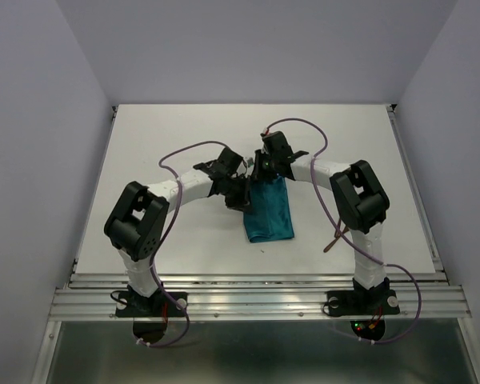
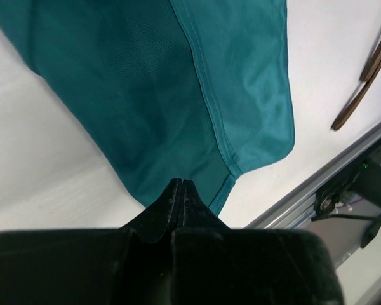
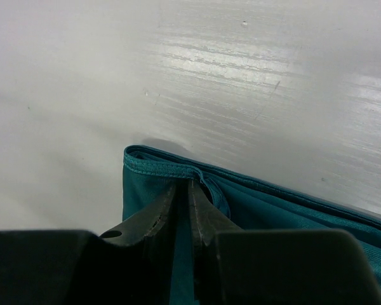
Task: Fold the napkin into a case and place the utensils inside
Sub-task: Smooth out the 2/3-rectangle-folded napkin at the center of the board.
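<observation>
The teal napkin (image 1: pixel 270 212) lies folded into a narrow strip at the table's middle, with hemmed layers showing in the left wrist view (image 2: pixel 178 82). My left gripper (image 1: pixel 242 195) is at its left edge, and its jaws (image 2: pixel 180 185) are pressed shut at the cloth's edge. My right gripper (image 1: pixel 269 171) is at the far edge and is shut on the napkin's folded hem (image 3: pixel 171 168), with cloth showing between the jaws (image 3: pixel 183 190). Two thin reddish-brown utensils (image 1: pixel 334 240) lie right of the napkin, beside the right arm, and also show in the left wrist view (image 2: pixel 367 76).
A metal rail (image 1: pixel 256 298) runs along the table's near edge and shows in the left wrist view (image 2: pixel 343 168). Purple cables (image 1: pixel 304 128) loop over both arms. White walls stand close on the left and right.
</observation>
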You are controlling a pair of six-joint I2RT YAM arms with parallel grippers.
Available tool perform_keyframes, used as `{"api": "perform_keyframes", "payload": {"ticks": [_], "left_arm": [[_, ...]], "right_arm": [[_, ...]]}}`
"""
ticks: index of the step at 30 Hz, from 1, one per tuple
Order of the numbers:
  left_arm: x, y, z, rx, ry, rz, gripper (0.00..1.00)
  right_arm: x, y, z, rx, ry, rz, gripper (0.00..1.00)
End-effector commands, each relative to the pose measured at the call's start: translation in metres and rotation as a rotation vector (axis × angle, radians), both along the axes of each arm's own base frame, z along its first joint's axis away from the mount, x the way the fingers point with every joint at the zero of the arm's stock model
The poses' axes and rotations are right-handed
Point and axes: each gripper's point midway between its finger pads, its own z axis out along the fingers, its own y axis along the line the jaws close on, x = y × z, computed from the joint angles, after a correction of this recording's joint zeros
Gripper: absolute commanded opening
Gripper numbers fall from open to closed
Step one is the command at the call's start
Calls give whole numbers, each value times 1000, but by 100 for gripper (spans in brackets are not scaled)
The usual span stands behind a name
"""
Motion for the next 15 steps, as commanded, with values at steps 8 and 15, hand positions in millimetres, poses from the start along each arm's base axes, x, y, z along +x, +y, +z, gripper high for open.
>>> {"api": "perform_keyframes", "payload": {"ticks": [8, 15], "left_arm": [[-66, -19, -20, -55, 56, -137, 0], [-80, -3, -53, 30, 106, -120, 0]], "right_arm": [[11, -5, 0, 1, -19, -13, 18], [12, -5, -2, 0, -16, -12, 18]]}}
